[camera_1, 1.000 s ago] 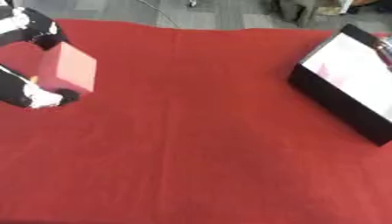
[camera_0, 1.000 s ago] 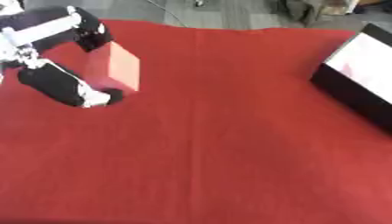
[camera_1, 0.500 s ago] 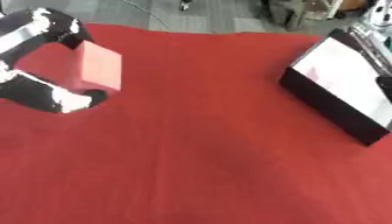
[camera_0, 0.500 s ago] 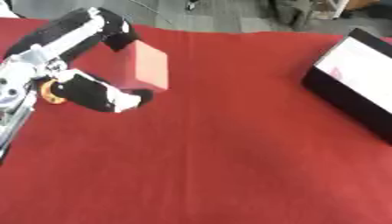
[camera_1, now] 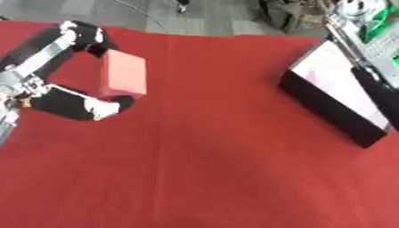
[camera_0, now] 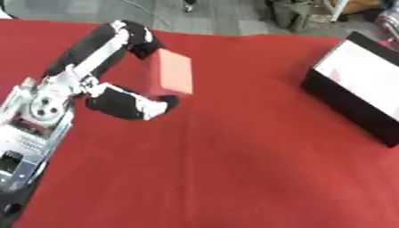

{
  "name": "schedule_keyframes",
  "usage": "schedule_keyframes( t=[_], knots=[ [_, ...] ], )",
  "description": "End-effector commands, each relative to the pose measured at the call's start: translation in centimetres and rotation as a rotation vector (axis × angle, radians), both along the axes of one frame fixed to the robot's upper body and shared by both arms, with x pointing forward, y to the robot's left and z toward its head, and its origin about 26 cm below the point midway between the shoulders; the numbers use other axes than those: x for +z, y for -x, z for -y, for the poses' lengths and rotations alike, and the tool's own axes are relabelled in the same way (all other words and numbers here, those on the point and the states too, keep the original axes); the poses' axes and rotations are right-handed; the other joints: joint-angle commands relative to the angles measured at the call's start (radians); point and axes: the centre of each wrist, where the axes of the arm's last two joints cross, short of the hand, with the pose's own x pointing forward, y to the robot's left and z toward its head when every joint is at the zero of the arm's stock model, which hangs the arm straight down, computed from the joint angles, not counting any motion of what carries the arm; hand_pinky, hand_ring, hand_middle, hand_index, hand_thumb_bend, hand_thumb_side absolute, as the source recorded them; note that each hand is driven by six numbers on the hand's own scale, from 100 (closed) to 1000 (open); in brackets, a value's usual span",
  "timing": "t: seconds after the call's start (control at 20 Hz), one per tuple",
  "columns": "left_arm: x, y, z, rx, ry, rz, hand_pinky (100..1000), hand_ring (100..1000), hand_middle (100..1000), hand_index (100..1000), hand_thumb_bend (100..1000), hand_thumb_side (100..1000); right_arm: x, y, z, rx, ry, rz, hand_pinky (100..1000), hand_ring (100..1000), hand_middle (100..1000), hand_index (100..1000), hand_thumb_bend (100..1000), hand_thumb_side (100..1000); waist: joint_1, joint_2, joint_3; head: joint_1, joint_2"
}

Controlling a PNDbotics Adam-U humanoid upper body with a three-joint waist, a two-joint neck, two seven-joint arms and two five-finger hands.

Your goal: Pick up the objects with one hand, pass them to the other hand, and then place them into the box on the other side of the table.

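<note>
The robot's left hand comes in from the table's left edge, its silver and black arm running up from the lower left corner. The fingers arch over the top and the thumb curls in from below, so the hand is closed round a pink rectangular block, pinching it between fingertips at its upper end and thumb tip at its lower end. The block is held upright on its narrow end, its broad pale pink face turned toward the right, over the left part of the red tablecloth nearer the far edge than the near one; it is clear of the cloth. The middle of the cloth shows only faint creases. Well apart from the block, at the table's right edge, stands the black box, set askew, with a pale pinkish inside showing. Beyond the box's far right corner in the right eye view, a silver and green part of the right arm shows; the right hand's black fingers are visible by the box's right side.
</note>
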Motion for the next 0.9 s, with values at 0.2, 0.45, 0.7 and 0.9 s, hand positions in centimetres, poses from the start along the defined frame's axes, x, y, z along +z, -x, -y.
schedule_keyframes(
  t=[0.2, 0.45, 0.7, 0.9],
  knots=[
    [-0.7, 0.1, 1.1, -0.038, 0.026, 0.012, 712, 610, 536, 460, 100, 117, 0.5, 0.2, -2.5, 0.077, 0.158, -0.051, 785, 717, 890, 792, 120, 317, -0.004, -0.036, -0.010, -0.003, 0.003],
    [-1.5, 0.2, 1.6, -0.059, 0.033, 0.006, 711, 607, 534, 459, 100, 118, 0.2, 0.1, -4.3, 0.107, 0.251, -0.115, 803, 744, 902, 810, 153, 325, -0.009, -0.040, -0.016, -0.005, 0.011],
    [-2.3, 0.1, 2.0, -0.065, 0.021, 0.003, 709, 604, 533, 459, 100, 118, -0.4, 0.0, -5.9, 0.138, 0.303, -0.156, 803, 749, 904, 816, 161, 328, -0.008, -0.039, -0.016, -0.009, 0.013],
    [-2.8, 0.3, 2.5, -0.082, 0.017, 0.000, 708, 600, 532, 458, 100, 118, -1.1, 0.0, -7.2, 0.172, 0.332, -0.182, 803, 752, 908, 819, 169, 330, -0.008, -0.037, -0.014, -0.012, 0.012]
  ],
)
